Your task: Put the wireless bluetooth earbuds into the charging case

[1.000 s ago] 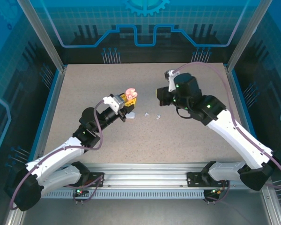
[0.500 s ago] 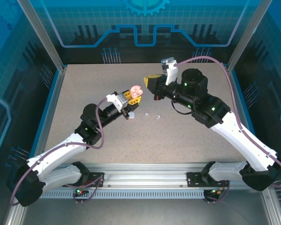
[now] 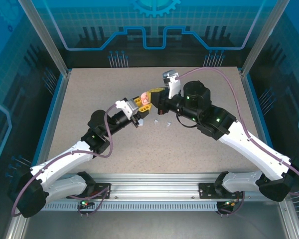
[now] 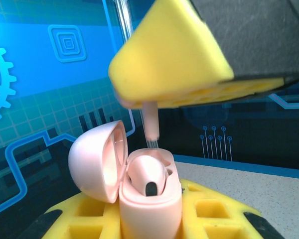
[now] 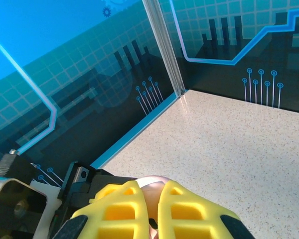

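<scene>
My pink case stands upright in my left gripper, its lid swung open to the left. One pink earbud sits in its well. A second earbud hangs stem-down from my right gripper, its tip at the case's mouth. Three small white pieces lie loose near the case.

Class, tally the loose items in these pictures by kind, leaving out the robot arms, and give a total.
Pink charging case: 1
Pink earbuds: 2 (one seated in the case, one held just above it)
Small white pieces on the table: 3
Total: 6
</scene>
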Action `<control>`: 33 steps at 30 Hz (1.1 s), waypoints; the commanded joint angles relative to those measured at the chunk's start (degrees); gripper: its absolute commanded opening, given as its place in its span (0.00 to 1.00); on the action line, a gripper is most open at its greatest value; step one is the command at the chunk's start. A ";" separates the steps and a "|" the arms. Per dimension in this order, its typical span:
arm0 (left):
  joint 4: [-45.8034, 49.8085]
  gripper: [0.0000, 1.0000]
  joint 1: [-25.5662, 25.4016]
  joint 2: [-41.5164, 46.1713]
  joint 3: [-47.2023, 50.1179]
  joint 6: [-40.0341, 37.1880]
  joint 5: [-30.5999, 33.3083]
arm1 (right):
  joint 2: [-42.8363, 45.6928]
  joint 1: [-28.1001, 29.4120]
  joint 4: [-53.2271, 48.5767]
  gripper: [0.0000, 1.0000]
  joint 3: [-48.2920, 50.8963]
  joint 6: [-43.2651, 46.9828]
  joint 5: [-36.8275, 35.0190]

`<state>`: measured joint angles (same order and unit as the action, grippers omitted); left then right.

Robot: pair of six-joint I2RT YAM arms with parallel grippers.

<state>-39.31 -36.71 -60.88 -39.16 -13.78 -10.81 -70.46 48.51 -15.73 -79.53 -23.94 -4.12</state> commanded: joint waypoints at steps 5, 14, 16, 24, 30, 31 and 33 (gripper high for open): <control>-1.82 0.00 -0.57 0.23 -2.03 -1.29 0.17 | 1.37 1.30 1.79 0.07 1.91 -0.82 -1.22; -1.65 0.00 -0.73 0.11 -2.23 -1.71 0.56 | 1.72 1.43 1.05 0.07 3.32 -1.65 -1.39; -1.54 0.00 -0.73 0.06 -2.21 -1.82 0.61 | 2.03 1.54 0.97 0.07 3.63 -1.74 -1.40; -1.50 0.00 -0.70 0.06 -2.28 -1.75 0.79 | 2.16 1.66 -0.11 0.06 4.36 -1.86 -2.17; -1.47 0.00 -0.73 0.17 -2.32 -1.55 0.86 | 2.01 1.67 -0.35 0.07 5.62 -3.51 -4.99; -1.39 0.00 -0.69 0.20 -2.31 -1.50 0.79 | 1.84 1.69 -0.54 0.07 5.53 -3.99 -5.47; -1.38 0.00 -0.69 0.10 -2.33 -1.38 0.80 | 1.22 1.67 -1.33 0.10 4.87 -4.83 -6.47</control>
<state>-37.54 -37.04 -61.14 -39.20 -14.11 -10.79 -69.17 49.76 -15.00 -74.87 -27.35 -6.48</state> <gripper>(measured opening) 0.223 0.098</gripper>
